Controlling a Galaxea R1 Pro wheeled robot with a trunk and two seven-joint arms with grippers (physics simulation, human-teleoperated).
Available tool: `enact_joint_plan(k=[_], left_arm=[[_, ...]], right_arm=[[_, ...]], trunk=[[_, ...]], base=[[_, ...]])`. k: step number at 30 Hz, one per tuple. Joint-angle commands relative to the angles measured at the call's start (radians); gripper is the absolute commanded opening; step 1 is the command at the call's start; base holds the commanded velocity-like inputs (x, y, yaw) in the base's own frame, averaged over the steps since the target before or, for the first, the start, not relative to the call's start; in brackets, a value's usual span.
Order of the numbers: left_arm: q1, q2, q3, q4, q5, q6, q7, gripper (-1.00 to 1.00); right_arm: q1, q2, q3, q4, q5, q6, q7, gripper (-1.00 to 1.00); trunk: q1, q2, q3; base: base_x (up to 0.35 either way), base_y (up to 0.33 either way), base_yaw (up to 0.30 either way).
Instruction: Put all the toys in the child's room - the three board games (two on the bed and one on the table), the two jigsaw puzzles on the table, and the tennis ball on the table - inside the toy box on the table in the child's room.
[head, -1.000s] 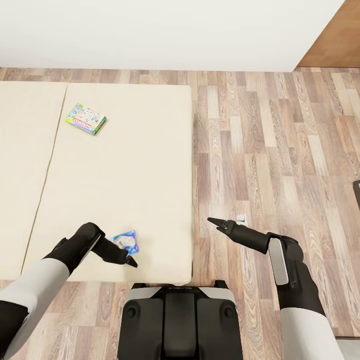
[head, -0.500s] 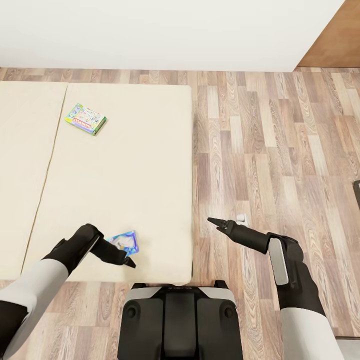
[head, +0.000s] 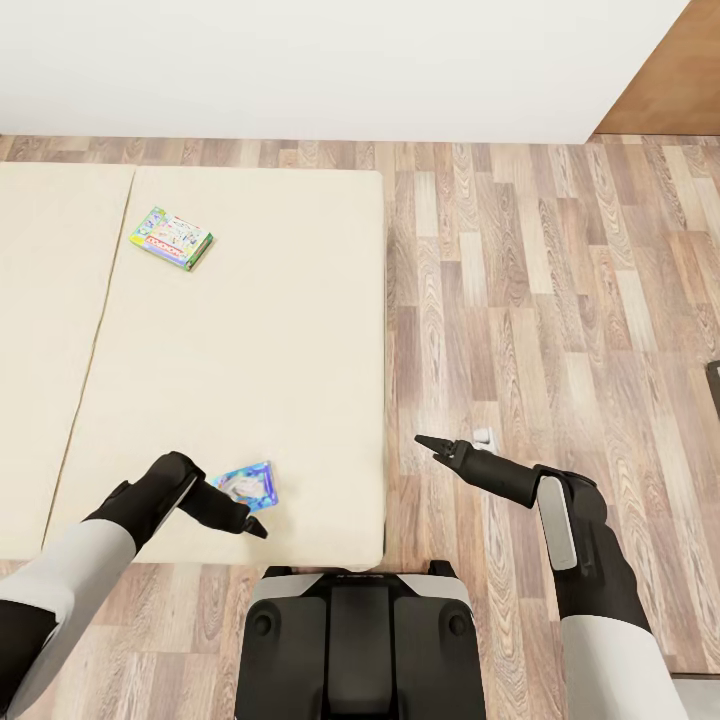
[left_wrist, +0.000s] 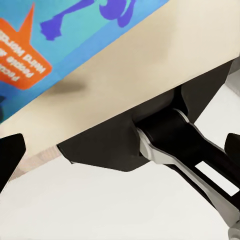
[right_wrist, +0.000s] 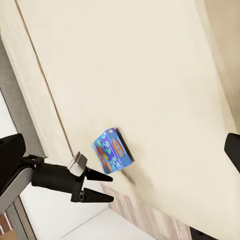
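A blue board game (head: 249, 486) lies near the front edge of the bed (head: 250, 340). My left gripper (head: 257, 527) hovers just at its near side, open, holding nothing. From the right wrist view, the left gripper (right_wrist: 106, 187) shows its two fingers spread beside the blue board game (right_wrist: 112, 150), apart from it. The left wrist view catches the blue board game (left_wrist: 75, 30) close up on the mattress. A pale green-edged board game (head: 172, 238) rests farther back on the bed. My right gripper (head: 424, 441) hangs open over the floor, to the right of the bed.
Wooden floor (head: 540, 300) stretches to the right of the bed. A small white object (head: 483, 436) lies on it near my right gripper. A dark edge (head: 714, 385) shows at the far right. My base (head: 360, 630) stands against the bed's front edge.
My left gripper has drawn back slightly toward the bed's front edge, uncovering more of the blue board game. The right arm has stayed still.
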Motion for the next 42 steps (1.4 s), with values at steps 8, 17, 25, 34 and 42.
enact_joint_plan(k=[8,17,25,34,42], left_arm=[[0.0,-0.004,-0.001,0.0,-0.01,-0.002,0.041,1.0],[-0.001,-0.003,0.002,0.0,-0.009,-0.003,0.048,1.0],[-0.002,-0.001,0.003,0.001,-0.008,-0.041,0.05,1.0],[-0.002,0.001,0.004,0.001,-0.007,-0.067,0.051,1.0],[-0.002,0.001,0.009,0.001,-0.004,-0.069,0.051,1.0]], right_arm=[[-0.001,0.001,0.0,0.0,0.008,0.004,0.008,1.0],[-0.001,0.001,0.002,0.0,0.009,0.003,0.008,1.0],[-0.001,0.001,0.004,0.0,0.008,0.003,0.007,1.0],[-0.001,0.002,0.004,0.0,0.009,0.003,0.007,1.0],[-0.001,0.003,0.004,0.0,0.01,0.003,0.008,1.0]], trunk=[[0.001,-0.002,-0.001],[0.001,-0.002,-0.001],[0.001,-0.002,-0.001],[0.001,-0.002,-0.001],[0.001,-0.002,-0.001]], base=[[0.0,0.0,0.0],[0.0,0.0,0.0],[0.0,0.0,0.0],[0.0,0.0,0.0],[0.0,0.0,0.0]])
